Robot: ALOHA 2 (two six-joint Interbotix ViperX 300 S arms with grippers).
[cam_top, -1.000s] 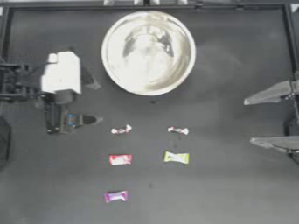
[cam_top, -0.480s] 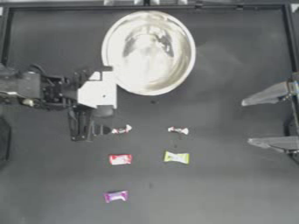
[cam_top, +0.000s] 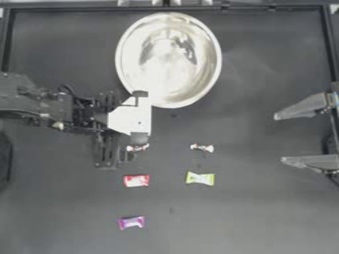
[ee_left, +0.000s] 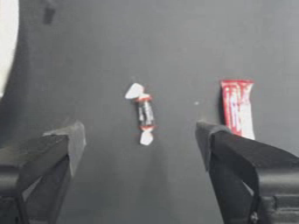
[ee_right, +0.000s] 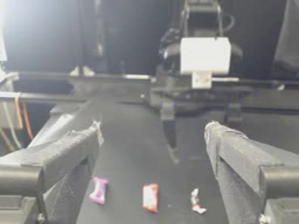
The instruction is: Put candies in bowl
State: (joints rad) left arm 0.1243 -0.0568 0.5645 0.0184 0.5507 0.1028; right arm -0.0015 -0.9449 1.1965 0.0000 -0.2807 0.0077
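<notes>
Left gripper hangs with jaws spread over a white-and-red candy, which lies on the table between them; only its wrist view shows this, the top view half hiding it. Red candy lies nearby, below the bowl. Right gripper waits released at the right edge.

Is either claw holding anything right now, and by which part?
Nothing is held. The left gripper hangs open over a white-and-red candy lying on the table; the right gripper waits open at the right edge.
</notes>
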